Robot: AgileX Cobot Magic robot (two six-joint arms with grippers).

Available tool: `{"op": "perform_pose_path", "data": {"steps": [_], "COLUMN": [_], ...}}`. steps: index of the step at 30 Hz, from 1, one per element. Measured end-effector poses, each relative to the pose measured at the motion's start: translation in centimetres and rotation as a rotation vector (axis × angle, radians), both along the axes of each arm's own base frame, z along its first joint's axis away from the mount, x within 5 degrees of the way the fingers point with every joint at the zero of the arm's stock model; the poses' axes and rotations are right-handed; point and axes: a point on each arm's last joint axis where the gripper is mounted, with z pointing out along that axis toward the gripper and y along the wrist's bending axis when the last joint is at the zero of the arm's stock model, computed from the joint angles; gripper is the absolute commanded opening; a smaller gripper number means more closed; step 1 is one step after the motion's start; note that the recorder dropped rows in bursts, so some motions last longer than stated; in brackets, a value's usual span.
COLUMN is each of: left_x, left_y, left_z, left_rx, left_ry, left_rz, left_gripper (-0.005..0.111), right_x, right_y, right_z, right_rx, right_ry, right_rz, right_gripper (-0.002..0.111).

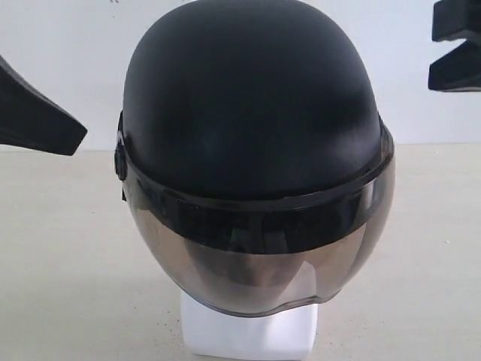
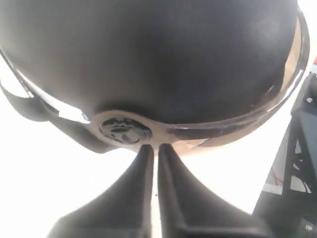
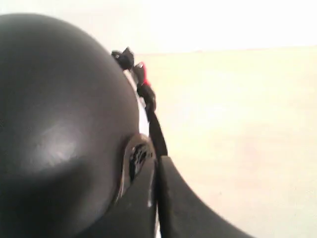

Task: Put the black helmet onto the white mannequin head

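Observation:
The black helmet [image 1: 252, 98] sits on the white mannequin head, whose squarish neck base [image 1: 248, 337] shows under the smoky visor [image 1: 259, 274]. The face is only a dim shape behind the tint. My left gripper [image 1: 74, 140] hangs just left of the helmet, apart from it. Its fingers are shut and empty, and the tips [image 2: 152, 147] point at the round visor pivot [image 2: 124, 130]. My right gripper [image 1: 440, 53] is up at the right, clear of the shell. It is shut [image 3: 157, 159] beside the helmet [image 3: 59, 124], with the chin strap [image 3: 151, 116] running past its tips.
A beige tabletop [image 1: 60, 263] spreads around the head, with a white wall [image 1: 68, 45] behind. A dark frame [image 2: 302, 163] stands at the edge of the left wrist view.

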Motion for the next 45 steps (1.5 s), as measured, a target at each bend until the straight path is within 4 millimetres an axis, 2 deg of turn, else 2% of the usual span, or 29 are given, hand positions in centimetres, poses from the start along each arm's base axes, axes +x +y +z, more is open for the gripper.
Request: {"op": "perform_pose_path", "data": {"steps": [2, 7, 9, 14, 23, 29, 35, 40, 45], "left_x": [0.3, 2.6, 3.5, 4.9, 6.3, 7.0, 7.1, 7.3, 7.6], "left_y": [0.0, -0.3, -0.4, -0.4, -0.2, -0.2, -0.3, -0.3, -0.3], "left_z": [-0.2, -1.7, -2.2, -3.1, -3.9, -4.2, -4.1, -4.0, -2.4], "left_rx": [-0.005, 0.002, 0.004, 0.027, 0.054, 0.051, 0.040, 0.036, 0.017], "left_ry": [0.015, 0.060, 0.062, 0.062, 0.037, 0.017, 0.011, -0.006, -0.067], "left_rz": [0.020, 0.050, 0.067, 0.092, 0.127, 0.148, 0.152, 0.163, 0.172], "left_gripper": [0.004, 0.004, 0.004, 0.004, 0.004, 0.004, 0.004, 0.004, 0.004], "right_x": [1.2, 4.5, 4.9, 4.6, 3.9, 2.4, 0.4, 0.1, -0.2], "right_y": [0.3, 1.8, 1.9, 2.2, 2.5, 2.0, 1.8, 1.9, 2.1], "right_z": [-0.1, -2.8, -3.2, -3.3, -3.6, -2.5, -1.7, -1.8, -2.0], "right_rx": [-0.012, -0.062, -0.078, -0.053, -0.041, -0.015, 0.025, 0.044, 0.061], "right_ry": [-0.040, 0.034, 0.045, 0.083, 0.141, 0.131, 0.168, 0.198, 0.245], "right_rz": [-0.014, -0.004, 0.003, 0.034, 0.099, 0.109, 0.138, 0.147, 0.165], "right_gripper": [0.000, 0.000, 0.000, 0.000, 0.000, 0.000, 0.000, 0.000, 0.000]}}
